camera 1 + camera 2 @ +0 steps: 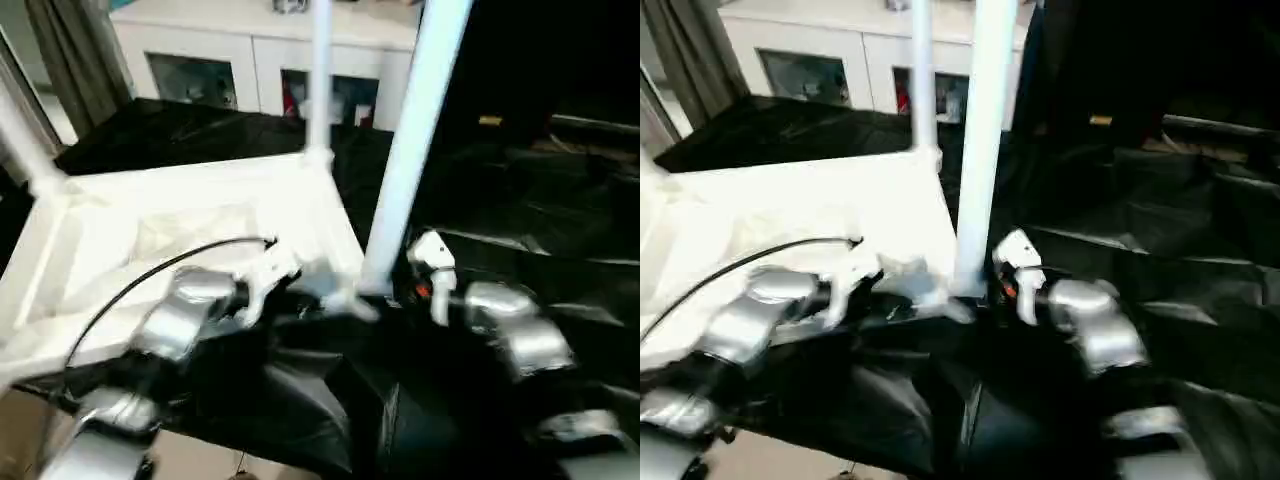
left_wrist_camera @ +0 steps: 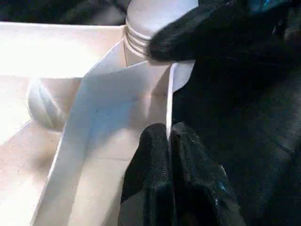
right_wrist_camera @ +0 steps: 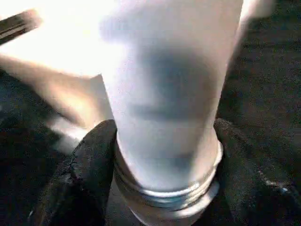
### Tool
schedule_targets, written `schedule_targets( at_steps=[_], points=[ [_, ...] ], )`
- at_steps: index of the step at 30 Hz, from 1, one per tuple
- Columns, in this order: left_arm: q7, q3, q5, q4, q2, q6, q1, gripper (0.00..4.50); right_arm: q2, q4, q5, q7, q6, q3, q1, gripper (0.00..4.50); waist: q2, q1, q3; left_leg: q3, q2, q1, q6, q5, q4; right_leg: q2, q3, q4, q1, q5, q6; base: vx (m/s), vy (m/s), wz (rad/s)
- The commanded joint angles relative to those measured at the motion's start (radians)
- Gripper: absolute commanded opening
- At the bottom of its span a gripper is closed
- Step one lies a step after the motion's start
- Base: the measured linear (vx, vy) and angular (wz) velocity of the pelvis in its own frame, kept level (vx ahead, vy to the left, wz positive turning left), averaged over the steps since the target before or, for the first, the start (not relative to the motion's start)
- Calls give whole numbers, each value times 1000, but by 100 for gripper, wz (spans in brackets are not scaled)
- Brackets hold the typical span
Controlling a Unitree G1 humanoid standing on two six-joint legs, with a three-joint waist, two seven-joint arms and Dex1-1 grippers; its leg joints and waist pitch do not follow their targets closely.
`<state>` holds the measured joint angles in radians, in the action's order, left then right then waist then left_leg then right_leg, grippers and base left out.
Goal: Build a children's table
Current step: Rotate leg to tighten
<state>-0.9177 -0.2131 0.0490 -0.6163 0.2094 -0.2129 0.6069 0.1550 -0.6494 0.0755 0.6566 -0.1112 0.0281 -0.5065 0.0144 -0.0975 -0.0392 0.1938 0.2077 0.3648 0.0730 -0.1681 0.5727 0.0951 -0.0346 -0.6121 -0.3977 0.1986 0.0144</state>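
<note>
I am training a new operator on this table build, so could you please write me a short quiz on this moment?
1. True or false: the tabletop lies upside down on the black-draped work table.
2. How many legs stand upright in the tabletop's corners in the head views?
3. What does the right pincer grip? A) the tabletop's rim B) the base of the near leg C) a black cable

Key:
1. True; its rimmed underside faces up.
2. Three: the near leg, the far leg and one at the left edge.
3. B; its fingers flank the threaded base, while the left pincer pinches the rim.
</note>
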Motion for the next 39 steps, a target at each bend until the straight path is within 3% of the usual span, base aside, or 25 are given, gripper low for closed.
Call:
schedule_targets(
  at_steps=[1,4,8,10,11,14,15,17,21,29,33,39],
  points=[
    [139,37,-30,-19,-79,9,44,0,-82,-62,-29,-84,-35,58,28,274,-15,3,50,-11,12,-12,18,-283,-72,40,24,87,37,300,-181,0,0,0],
    [191,20,-9,-43,-119,10,55,0,-149,-97,-21,-199,-43,32,-9,274,-12,8,50,-11,12,-11,11,-289,-73,38,25,90,33,303,-167,0,0,0],
    [206,8,4,-59,-144,16,61,0,-191,-102,-18,-160,-1,52,-30,274,-15,8,51,-9,11,-7,-2,-281,-71,37,26,89,33,273,-164,0,0,0],
    [190,6,6,-64,-141,27,60,0,-195,-88,14,-110,-9,36,-28,344,-17,7,51,-9,12,-7,-9,-275,-71,37,26,88,33,262,-165,0,0,0],
    [184,5,5,-62,-138,29,59,0,-191,-82,16,-98,-11,37,-27,344,-18,6,52,-9,12,-6,-14,-272,-71,37,26,87,34,260,-167,0,0,0],
    [107,-6,-5,-35,-100,45,40,0,-131,-48,10,-2,0,74,-12,354,-19,6,52,-9,12,-4,-21,-265,-71,38,25,87,36,254,-165,0,0,0],
    [82,-9,-9,-25,-87,51,33,0,-108,-42,2,18,11,83,-9,380,-20,5,54,-9,13,-3,-27,-253,-68,38,25,85,37,234,-168,0,0,0],
    [23,-17,-22,0,-61,57,15,0,-67,-36,-6,68,27,93,-7,391,-19,3,59,-7,13,0,-43,-201,-62,37,24,75,41,142,-193,0,0,0],
    [-88,-37,-34,49,6,71,-23,0,18,3,9,217,44,107,6,391,-19,2,59,-3,12,2,-80,-158,-56,36,21,67,46,59,-225,0,0,0],
    [-295,-56,-86,163,110,30,-78,0,122,52,44,441,87,113,14,391,-14,-4,58,-1,22,-3,-77,-184,-57,34,19,62,40,79,-262,0,0,0],
    [-321,-57,-90,174,131,25,-82,0,137,61,52,500,78,126,17,391,-13,-14,56,-1,23,-5,-65,-200,-60,34,20,64,38,107,-254,0,0,0],
    [-335,-54,-98,185,152,20,-94,0,146,82,59,540,58,146,28,365,-16,-14,59,0,20,-4,-68,-158,-55,34,21,56,41,38,-259,0,0,0]
  ],
)
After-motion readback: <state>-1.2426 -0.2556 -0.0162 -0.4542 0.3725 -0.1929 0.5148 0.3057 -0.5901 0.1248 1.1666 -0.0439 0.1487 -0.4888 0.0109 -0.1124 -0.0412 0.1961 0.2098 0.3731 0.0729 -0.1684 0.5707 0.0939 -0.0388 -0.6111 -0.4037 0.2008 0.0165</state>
